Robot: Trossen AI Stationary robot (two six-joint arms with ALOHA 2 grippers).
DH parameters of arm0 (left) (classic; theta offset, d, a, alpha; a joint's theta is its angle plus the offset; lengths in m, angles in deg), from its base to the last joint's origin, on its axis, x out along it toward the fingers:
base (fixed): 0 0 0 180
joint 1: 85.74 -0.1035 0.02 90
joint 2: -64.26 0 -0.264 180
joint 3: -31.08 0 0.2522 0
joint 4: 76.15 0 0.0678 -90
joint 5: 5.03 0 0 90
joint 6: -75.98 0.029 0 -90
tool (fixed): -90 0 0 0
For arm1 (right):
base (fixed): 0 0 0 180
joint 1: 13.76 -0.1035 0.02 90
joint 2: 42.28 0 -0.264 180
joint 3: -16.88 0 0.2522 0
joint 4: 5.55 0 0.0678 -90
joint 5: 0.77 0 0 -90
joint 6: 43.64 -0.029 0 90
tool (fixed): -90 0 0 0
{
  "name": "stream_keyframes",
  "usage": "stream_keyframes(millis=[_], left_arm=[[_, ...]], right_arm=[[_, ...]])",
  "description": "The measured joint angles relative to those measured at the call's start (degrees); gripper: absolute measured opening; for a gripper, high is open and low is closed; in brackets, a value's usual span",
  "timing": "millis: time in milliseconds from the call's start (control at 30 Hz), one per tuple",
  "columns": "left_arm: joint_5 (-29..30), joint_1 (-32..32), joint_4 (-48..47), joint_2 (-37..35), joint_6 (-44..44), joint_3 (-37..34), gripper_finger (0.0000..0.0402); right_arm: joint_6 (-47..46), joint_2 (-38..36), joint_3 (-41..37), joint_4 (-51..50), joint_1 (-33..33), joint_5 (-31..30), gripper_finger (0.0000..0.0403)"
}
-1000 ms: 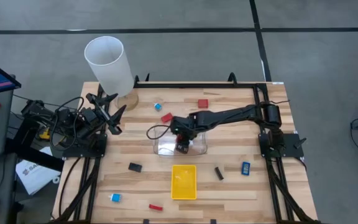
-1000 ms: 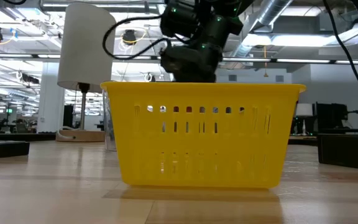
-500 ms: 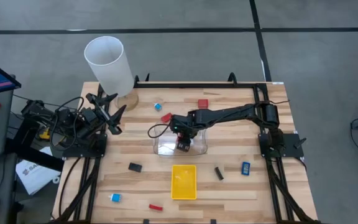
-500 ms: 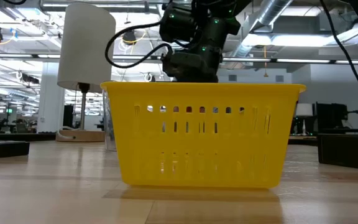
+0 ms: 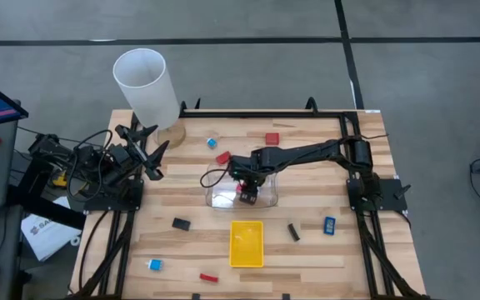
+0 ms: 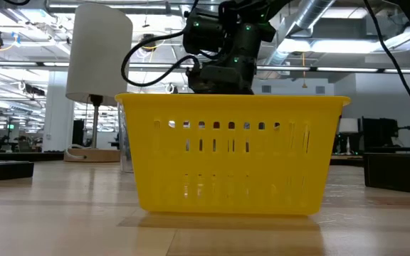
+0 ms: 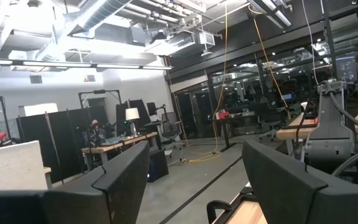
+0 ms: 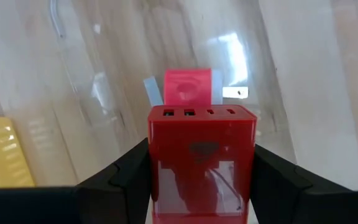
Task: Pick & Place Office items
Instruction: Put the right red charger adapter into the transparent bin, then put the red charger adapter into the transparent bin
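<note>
My right gripper (image 5: 246, 191) hangs over the clear tray (image 5: 265, 198) at the table's middle, shut on a red block with slots (image 8: 201, 158). Below it in the tray lie a small red piece (image 8: 188, 88) and a blue-and-white bit (image 8: 153, 92). In the low view the yellow tray (image 6: 233, 153) hides the fingers. My left gripper (image 5: 147, 150) waits open at the table's left edge and holds nothing. Loose on the table lie red blocks (image 5: 272, 137) (image 5: 222, 157), a blue bit (image 5: 211, 142), black bits (image 5: 181, 223) (image 5: 293, 232) and another blue bit (image 5: 329, 224). My right gripper pinches the red block's two opposite sides (image 8: 156, 168) between its two fingers (image 8: 126, 173), coming from above and pointing down. The block's slotted end can be seen from the wrist. The block hangs clear above the pieces in the clear tray.
A tall white cylinder (image 5: 146, 86) stands at the far left corner on a round wooden base. The yellow tray (image 5: 247, 243) lies just near of the clear tray. A blue-and-white bit (image 5: 154, 265) and a red stick (image 5: 209, 277) lie by the near edge.
My right gripper, still shut on the red block, has edged slightly to the right while staying over the clear tray.
</note>
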Motion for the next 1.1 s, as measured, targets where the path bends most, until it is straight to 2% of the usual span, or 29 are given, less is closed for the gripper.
stream_keyframes(millis=[333,500,600,1100], left_arm=[[0.0,0.0,0.0,0.0,0.0,0.0,0.0253],[0.0,0.0,0.0,0.0,0.0,0.0,0.0253],[0.0,0.0,0.0,0.0,0.0,0.0,0.0253],[0.0,0.0,0.0,0.0,0.0,0.0,0.0253]], right_arm=[[0.5,0.0,0.0,-0.9,-0.1,0.0,0.0203],[0.0,0.0,0.0,-0.8,-0.2,-1.5,0.0283],[0.0,0.0,0.6,-1.4,-0.1,-1.9,0.0309],[1.3,-0.7,9.0,-3.5,-0.5,-9.5,0.0302]])
